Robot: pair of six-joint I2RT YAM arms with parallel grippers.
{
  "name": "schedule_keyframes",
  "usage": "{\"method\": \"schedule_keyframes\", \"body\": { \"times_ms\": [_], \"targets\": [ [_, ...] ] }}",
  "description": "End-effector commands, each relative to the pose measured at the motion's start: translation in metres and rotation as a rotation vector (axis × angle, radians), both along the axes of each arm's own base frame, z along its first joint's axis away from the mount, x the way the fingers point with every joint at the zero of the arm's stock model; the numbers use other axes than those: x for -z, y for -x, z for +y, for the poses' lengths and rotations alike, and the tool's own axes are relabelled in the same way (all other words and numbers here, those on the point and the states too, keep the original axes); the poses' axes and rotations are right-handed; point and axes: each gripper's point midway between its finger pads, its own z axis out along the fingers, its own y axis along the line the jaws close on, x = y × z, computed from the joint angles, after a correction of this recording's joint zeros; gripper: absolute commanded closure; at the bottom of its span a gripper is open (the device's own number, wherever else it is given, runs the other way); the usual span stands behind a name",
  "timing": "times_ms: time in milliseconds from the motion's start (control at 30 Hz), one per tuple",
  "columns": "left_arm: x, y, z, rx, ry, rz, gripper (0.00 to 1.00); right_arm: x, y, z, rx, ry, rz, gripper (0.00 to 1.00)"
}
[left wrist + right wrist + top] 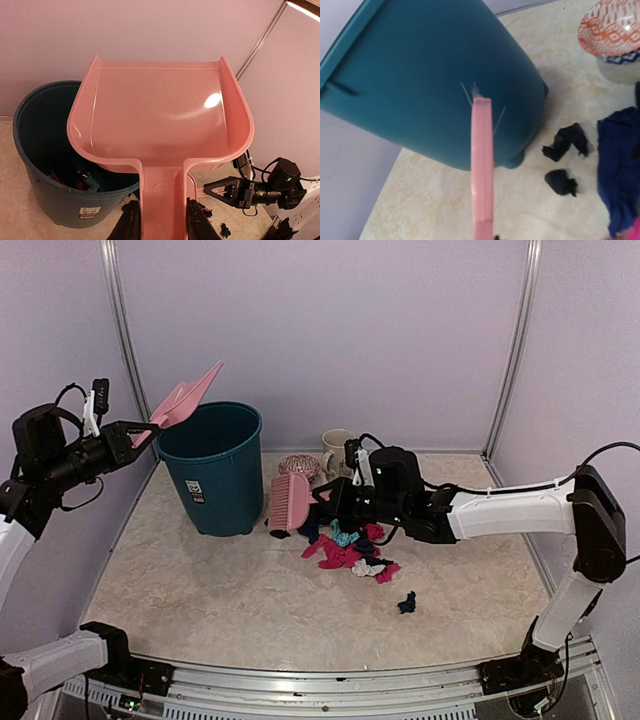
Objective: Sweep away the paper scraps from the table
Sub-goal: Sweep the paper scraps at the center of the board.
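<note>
A heap of paper scraps in pink, teal, navy and black lies on the table right of the bin, with one dark scrap apart nearer the front. My left gripper is shut on the handle of the pink dustpan, held tilted above the teal bin. The pan looks empty, and a few scraps lie in the bin. My right gripper is shut on the pink brush, just left of the heap. In the right wrist view, black scraps and a navy one lie right of the brush.
A patterned bowl and a cream mug stand behind the heap near the back wall. The bin stands at the back left, close to the brush. A metal rail runs along the front edge.
</note>
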Motion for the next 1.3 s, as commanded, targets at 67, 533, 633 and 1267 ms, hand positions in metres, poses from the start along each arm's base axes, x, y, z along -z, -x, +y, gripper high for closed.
{"method": "schedule_keyframes", "body": {
  "times_ms": [67, 533, 633, 1267],
  "targets": [
    [0.01, -0.006, -0.005, -0.034, -0.065, -0.038, 1.0, 0.002, -0.02, 0.024, 0.019, -0.097, 0.056, 1.0],
    [0.019, 0.004, -0.026, -0.006, -0.124, -0.097, 1.0, 0.064, -0.057, 0.041, 0.102, -0.098, 0.191, 1.0],
    [0.019, 0.006, -0.028, 0.003, -0.127, -0.095, 1.0, 0.08, -0.065, 0.039, 0.119, -0.09, 0.216, 1.0],
    [0.021, 0.01, -0.036, 0.002, -0.148, -0.083, 1.0, 0.108, -0.071, -0.071, 0.288, -0.053, 0.277, 1.0]
  ]
}}
